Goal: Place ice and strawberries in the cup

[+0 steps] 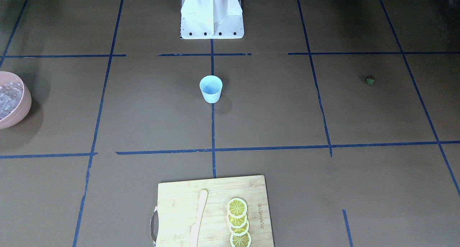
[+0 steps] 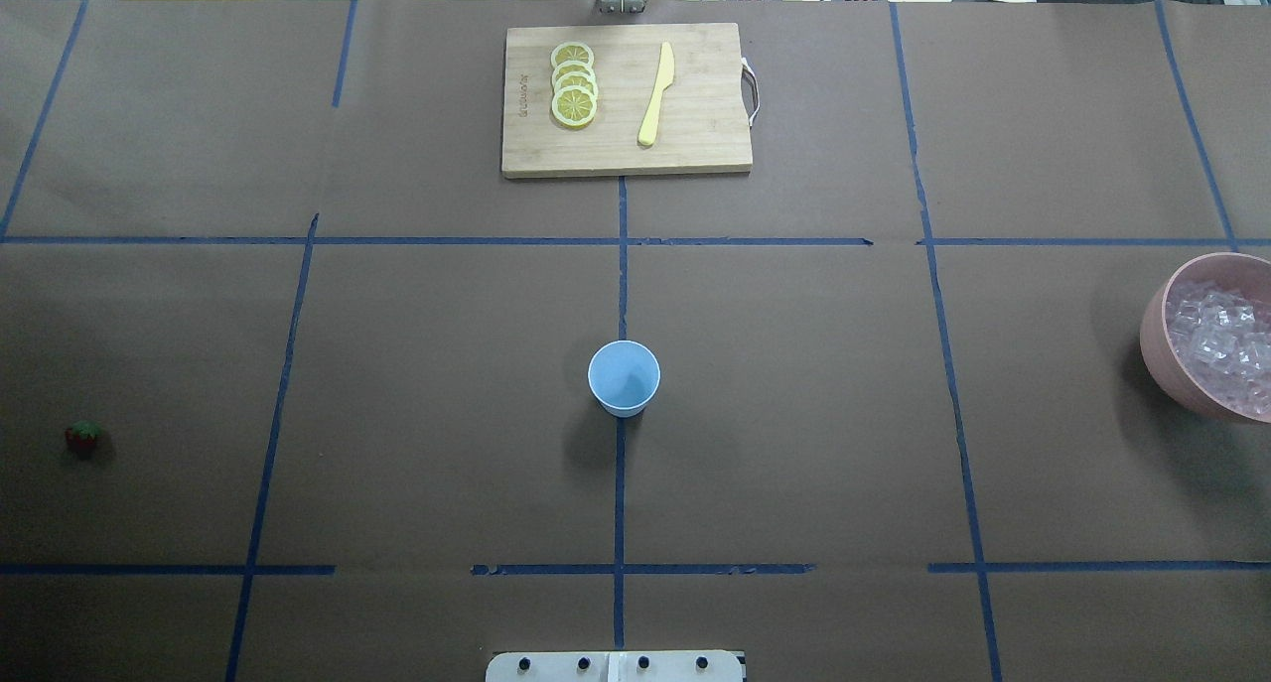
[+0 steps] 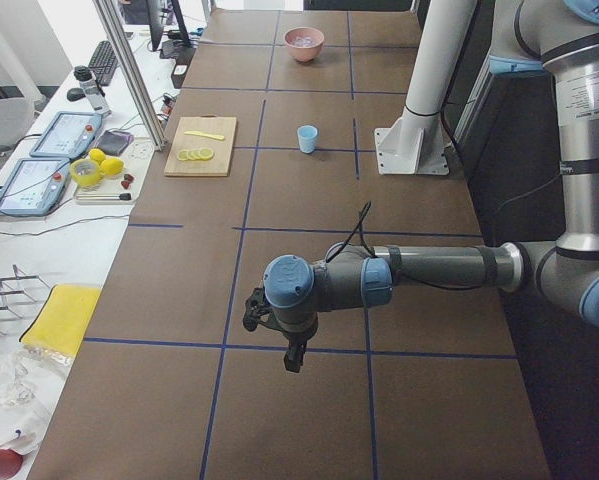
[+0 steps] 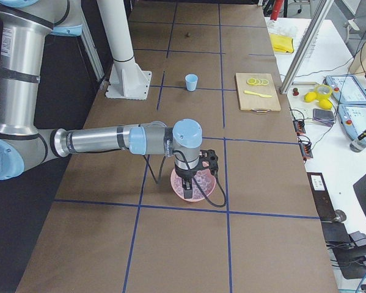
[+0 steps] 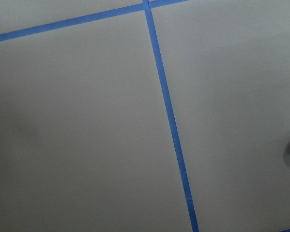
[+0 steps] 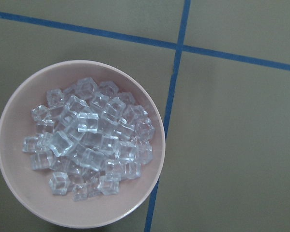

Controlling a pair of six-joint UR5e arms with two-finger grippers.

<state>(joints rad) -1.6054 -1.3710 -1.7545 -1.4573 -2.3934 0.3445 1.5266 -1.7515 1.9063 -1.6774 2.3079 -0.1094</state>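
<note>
First step, I judge: my right gripper (image 4: 187, 186) hangs above the clear glassy ice cubes (image 6: 89, 140) in the round pink bowl (image 6: 19, 188), the tiny red strawberry (image 2: 83, 436) lies at far left and the small light-blue plastic cup (image 2: 624, 376) stands empty at centre; whether its jaws stand apart I cannot tell; next, lower and pinch a cube

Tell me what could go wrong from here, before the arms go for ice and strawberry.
The small clear ice cubes lie heaped loosely in the round pink bowl; a pinch could slip or flick neighbours out.
The tiny red strawberry barely shows at the left wrist view's edge, so a grasp may miss or roll it.
The small light-blue plastic cup stands empty and free; a nudge on its rim might tip it.
</note>
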